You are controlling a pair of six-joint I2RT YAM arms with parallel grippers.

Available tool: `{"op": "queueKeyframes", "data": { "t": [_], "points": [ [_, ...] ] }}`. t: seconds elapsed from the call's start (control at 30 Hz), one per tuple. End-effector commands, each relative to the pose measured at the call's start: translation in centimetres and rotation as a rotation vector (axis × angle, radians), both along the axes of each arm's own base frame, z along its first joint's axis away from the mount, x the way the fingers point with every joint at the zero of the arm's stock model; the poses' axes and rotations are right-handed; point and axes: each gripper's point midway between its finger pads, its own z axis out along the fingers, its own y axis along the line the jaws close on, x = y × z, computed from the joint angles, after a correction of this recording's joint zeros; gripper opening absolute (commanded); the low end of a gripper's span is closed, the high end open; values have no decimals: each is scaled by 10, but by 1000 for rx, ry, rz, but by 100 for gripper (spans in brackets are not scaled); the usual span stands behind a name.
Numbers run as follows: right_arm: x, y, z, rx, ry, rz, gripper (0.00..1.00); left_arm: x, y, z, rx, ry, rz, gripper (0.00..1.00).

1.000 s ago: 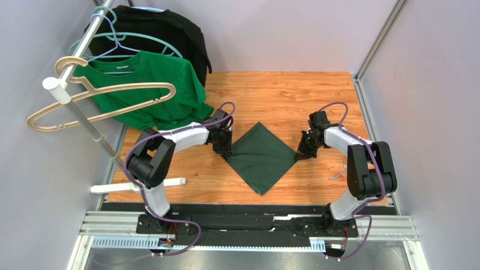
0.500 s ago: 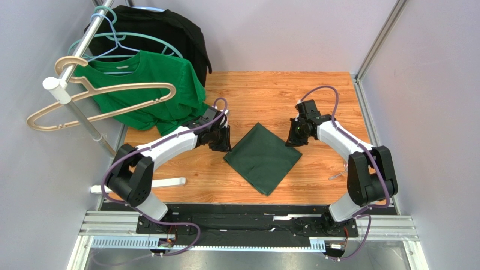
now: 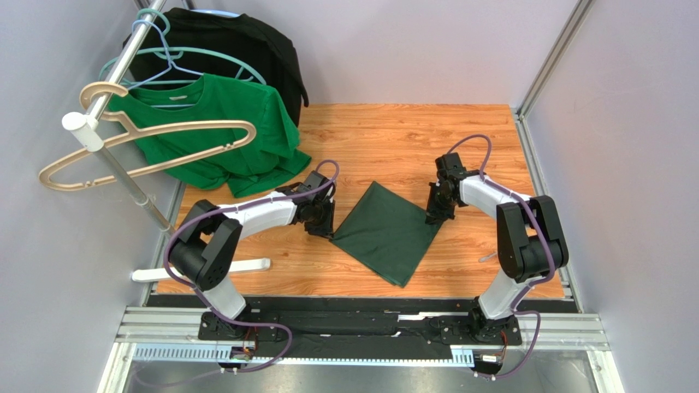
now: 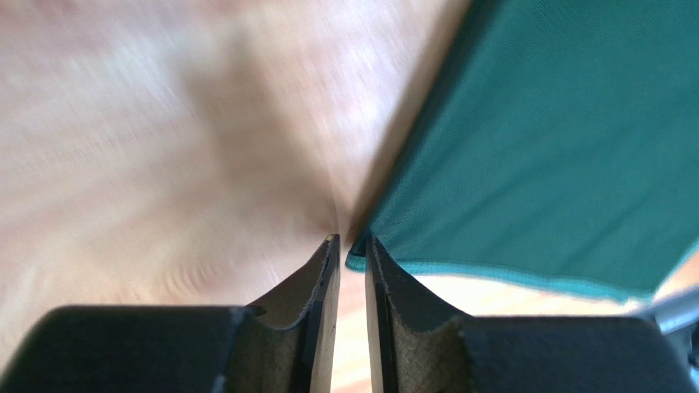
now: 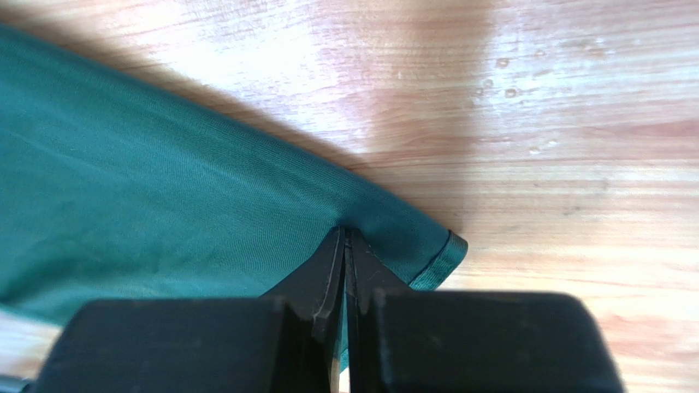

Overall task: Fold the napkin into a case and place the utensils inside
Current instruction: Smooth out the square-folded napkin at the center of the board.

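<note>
The dark green napkin (image 3: 384,233) lies as a flat square, set like a diamond, on the wooden table (image 3: 394,139). My left gripper (image 3: 329,230) is at its left corner. In the left wrist view the jaws (image 4: 351,241) stand a narrow gap apart, with the napkin's (image 4: 558,147) hemmed corner showing loose between the tips. My right gripper (image 3: 432,219) is shut on the right corner; its jaws (image 5: 344,231) pinch the cloth (image 5: 164,188) just in from the hem. No utensils show clearly.
A clothes rack (image 3: 123,65) stands at the back left with a bright green T-shirt (image 3: 221,131), a black garment (image 3: 238,45) and empty hangers. Its white foot (image 3: 205,268) lies by the left arm. A small pale thing (image 3: 490,256) lies right of the napkin.
Both grippers moved only a little beside the napkin. The napkin turned a little, its near corner sliding right. Both grippers stayed at its side corners.
</note>
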Motion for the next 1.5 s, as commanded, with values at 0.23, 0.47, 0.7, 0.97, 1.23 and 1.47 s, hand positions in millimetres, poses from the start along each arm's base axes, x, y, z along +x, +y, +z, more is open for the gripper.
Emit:
{"op": "queueKeyframes", "data": {
  "t": [0.23,0.47,0.7,0.97,1.23,1.47],
  "points": [
    [8,39,41,69,-112,97,14,6,-42,73,-213,-77,-109,29],
    [4,22,0,19,-49,87,22,-12,-23,-4,-94,57,-70,26],
    [48,18,-15,-78,-51,95,22,-50,-32,-23,-144,93,-72,26],
    [88,35,34,-96,-88,127,31,-68,-63,-3,-194,87,-60,26],
    [-31,-19,63,-150,-44,-15,56,-63,-72,70,-313,-38,-104,34],
    [-84,-8,27,-17,53,-159,34,-45,-85,71,-274,-63,-175,32]
  ]
}}
